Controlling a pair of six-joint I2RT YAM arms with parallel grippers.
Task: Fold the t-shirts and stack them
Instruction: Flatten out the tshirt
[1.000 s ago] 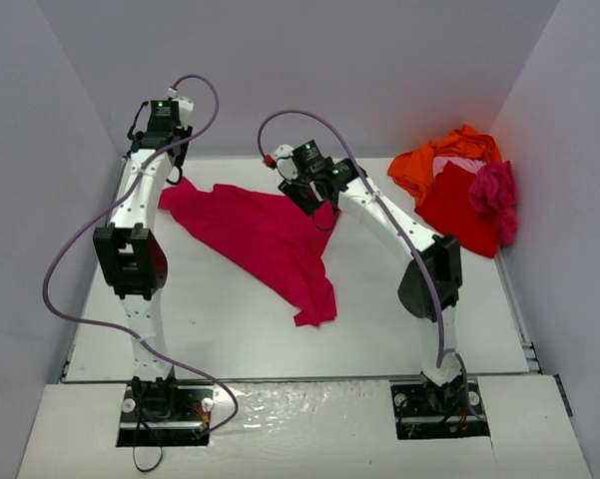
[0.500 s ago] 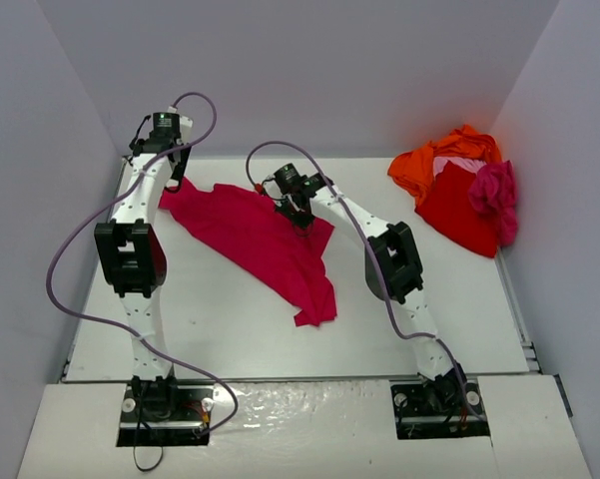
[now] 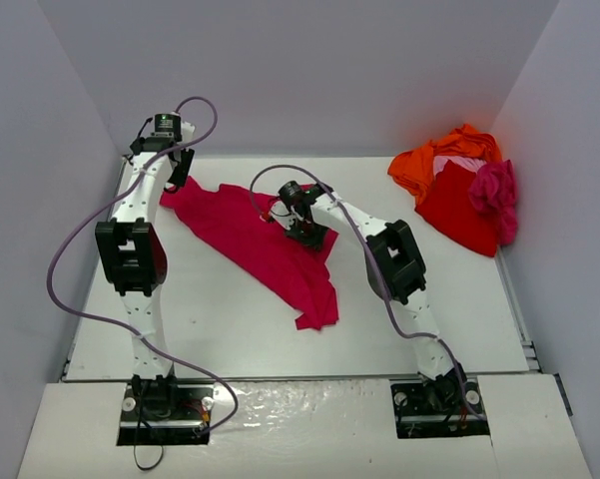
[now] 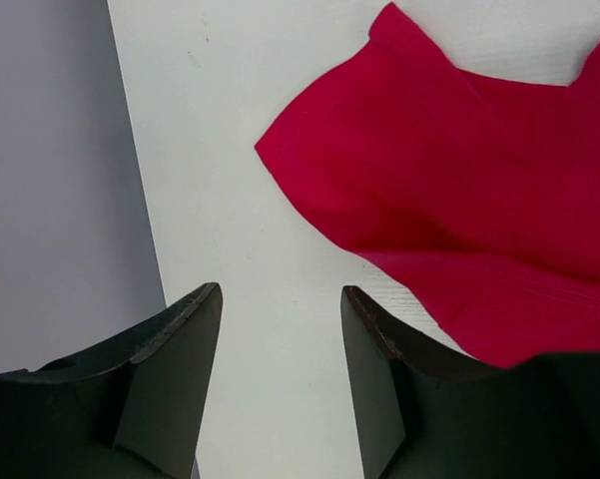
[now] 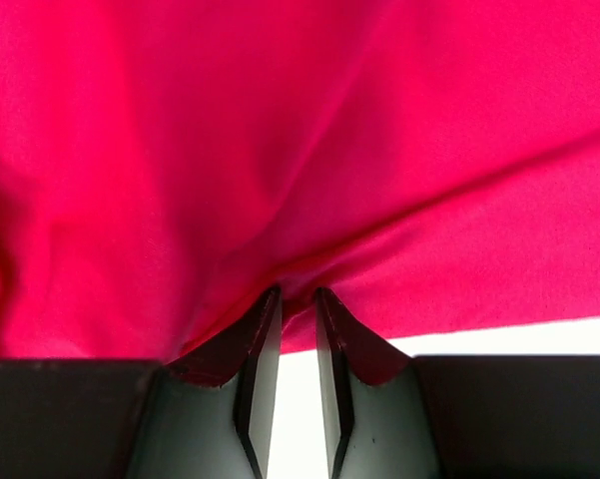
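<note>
Looks like a robot lab cell: white table boxed in by plain grey walls, cabled arms bolted at its near edge.

We get soft, even light from above; the table reads bright white, with only faint shadows beside the arms. Glare streaks the lower edge of the overhead frame. Up close, the crimson shirt looks saturated and slightly soft, its folds shaded darker toward lower centre.
</note>
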